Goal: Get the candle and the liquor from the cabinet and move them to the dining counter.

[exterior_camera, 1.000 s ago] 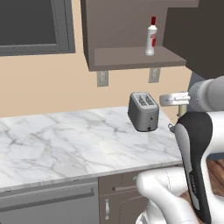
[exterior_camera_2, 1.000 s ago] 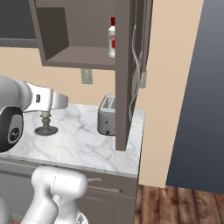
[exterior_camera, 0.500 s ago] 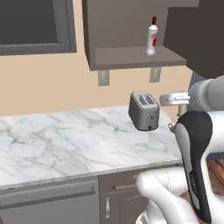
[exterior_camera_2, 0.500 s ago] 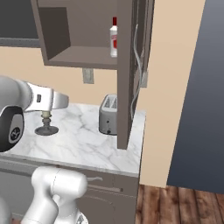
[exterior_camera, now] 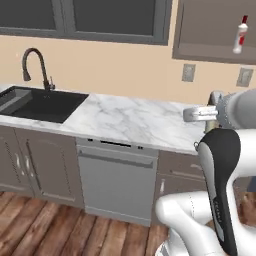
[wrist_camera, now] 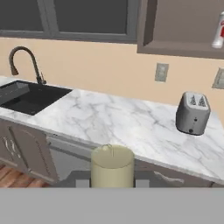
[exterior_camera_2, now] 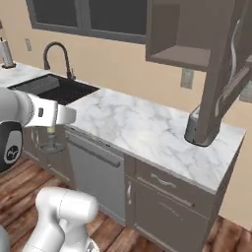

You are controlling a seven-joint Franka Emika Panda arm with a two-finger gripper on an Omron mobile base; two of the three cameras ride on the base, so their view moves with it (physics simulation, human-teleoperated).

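Whole scene is shifted vs a sec ago, i.e. base has been turned/driven left along the wall counter, w/ candle clamped in the gripper jaws, carry toward dining counter judged underway, liquor left in cabinet.

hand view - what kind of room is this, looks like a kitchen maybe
Yes, a home kitchen, rendered rather than real. A marble wall counter carries a dark sink with a curved faucet and a toaster, and an open upper cabinet holds a red-capped bottle.
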